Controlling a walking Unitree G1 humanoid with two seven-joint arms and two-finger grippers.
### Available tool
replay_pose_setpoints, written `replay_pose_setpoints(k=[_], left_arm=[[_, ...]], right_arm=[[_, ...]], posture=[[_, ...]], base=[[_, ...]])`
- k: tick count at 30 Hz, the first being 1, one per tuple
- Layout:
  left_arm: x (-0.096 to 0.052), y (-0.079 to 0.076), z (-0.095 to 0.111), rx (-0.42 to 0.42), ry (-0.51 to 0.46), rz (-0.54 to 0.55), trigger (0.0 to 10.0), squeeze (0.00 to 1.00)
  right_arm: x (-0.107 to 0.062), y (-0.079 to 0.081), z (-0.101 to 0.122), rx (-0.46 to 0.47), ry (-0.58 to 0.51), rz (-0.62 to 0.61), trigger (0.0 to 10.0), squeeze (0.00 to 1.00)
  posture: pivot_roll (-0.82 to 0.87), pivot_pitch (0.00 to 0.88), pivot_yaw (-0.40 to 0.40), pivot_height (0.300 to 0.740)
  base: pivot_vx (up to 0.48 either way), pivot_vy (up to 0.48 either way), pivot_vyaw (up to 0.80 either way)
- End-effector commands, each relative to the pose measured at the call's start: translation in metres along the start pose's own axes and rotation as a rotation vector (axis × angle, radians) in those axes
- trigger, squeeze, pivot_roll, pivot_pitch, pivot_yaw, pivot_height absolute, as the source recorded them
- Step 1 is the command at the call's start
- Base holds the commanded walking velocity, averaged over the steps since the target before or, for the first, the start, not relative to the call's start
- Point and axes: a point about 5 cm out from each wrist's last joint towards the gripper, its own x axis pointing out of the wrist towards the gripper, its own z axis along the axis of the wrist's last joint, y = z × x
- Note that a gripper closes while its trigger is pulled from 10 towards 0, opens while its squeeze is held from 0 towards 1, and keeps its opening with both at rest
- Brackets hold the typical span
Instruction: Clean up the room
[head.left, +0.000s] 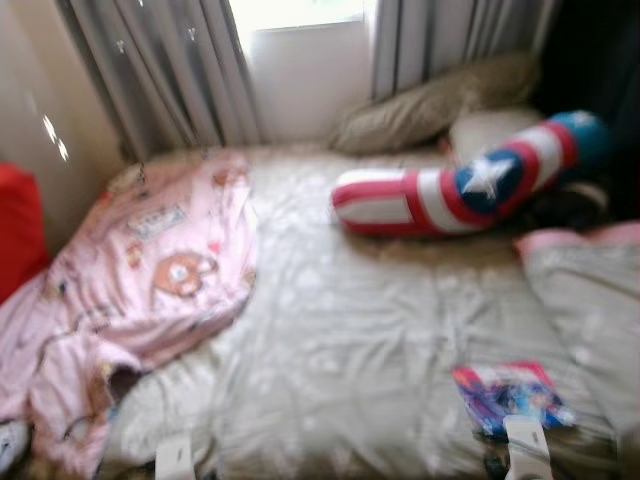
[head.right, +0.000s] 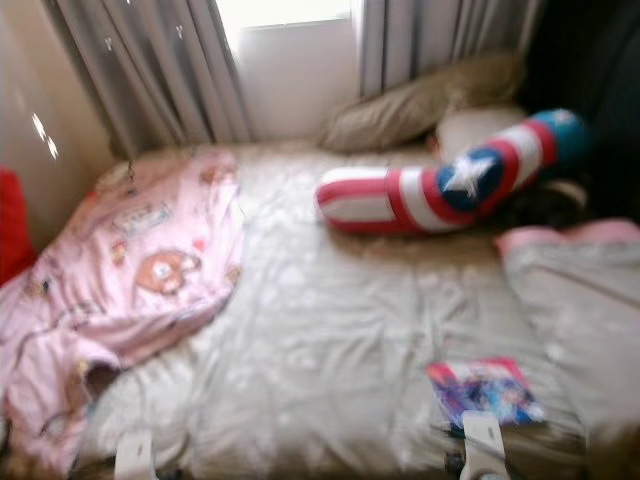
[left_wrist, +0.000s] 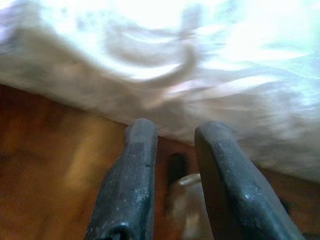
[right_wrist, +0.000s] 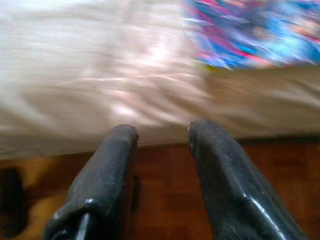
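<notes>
A bed with a beige sheet (head.left: 350, 330) lies in front of me, and the views are blurred. A crumpled pink blanket with cartoon prints (head.left: 150, 270) covers its left side. A long red, white and blue pillow with a white star (head.left: 460, 190) lies across the far right. A colourful flat book or packet (head.left: 510, 398) rests near the bed's front right edge. My left gripper (left_wrist: 177, 131) is open over the wooden floor, by the bed's edge. My right gripper (right_wrist: 161, 131) is open just below the bed's edge, close to the colourful book (right_wrist: 255, 30).
Grey curtains (head.left: 170, 70) and a bright window (head.left: 300, 15) stand behind the bed. Beige pillows (head.left: 430, 105) lean at the back right. A grey and pink cover (head.left: 590, 290) is heaped on the right. Something red (head.left: 18, 230) sits at the left. A small dark object (right_wrist: 11, 200) lies on the floor.
</notes>
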Motion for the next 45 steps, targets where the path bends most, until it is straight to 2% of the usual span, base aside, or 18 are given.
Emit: replay_pose_setpoints(k=[1,13,24,26,45], left_arm=[[-0.0004,-0.0015,-0.0034,-0.001,0.018,0.001,10.0,0.0],[-0.0002,-0.0004,-0.0027,-0.002,0.018,0.004,10.0,0.0],[-0.0002,0.0001,-0.0021,-0.003,0.015,0.004,10.0,0.0],[-0.0002,0.0003,-0.0019,-0.003,0.014,0.004,10.0,0.0],[-0.0002,-0.001,-0.0025,0.0,0.015,0.0,10.0,0.0]], right_arm=[[-0.0012,-0.0065,-0.0009,-0.004,0.001,-0.016,10.0,0.0],[-0.0012,-0.0052,-0.0012,-0.02,0.0,-0.01,10.0,0.0],[-0.0011,-0.0012,-0.0024,-0.017,-0.009,0.002,10.0,0.0],[-0.001,-0.0007,-0.0029,0.006,-0.01,-0.005,10.0,0.0],[-0.0012,0.0,-0.0042,0.014,-0.012,-0.006,10.0,0.0]], posture=[[0.04,0.0,0.065,0.74],[0.04,0.0,0.066,0.74],[0.05,0.0,0.067,0.74],[0.05,0.0,0.068,0.74],[0.05,0.0,0.07,0.74]], base=[[0.0,0.48,0.0],[0.0,0.48,0.0],[0.0,0.48,0.68],[0.0,0.48,0.0],[0.0,0.48,0.0]])
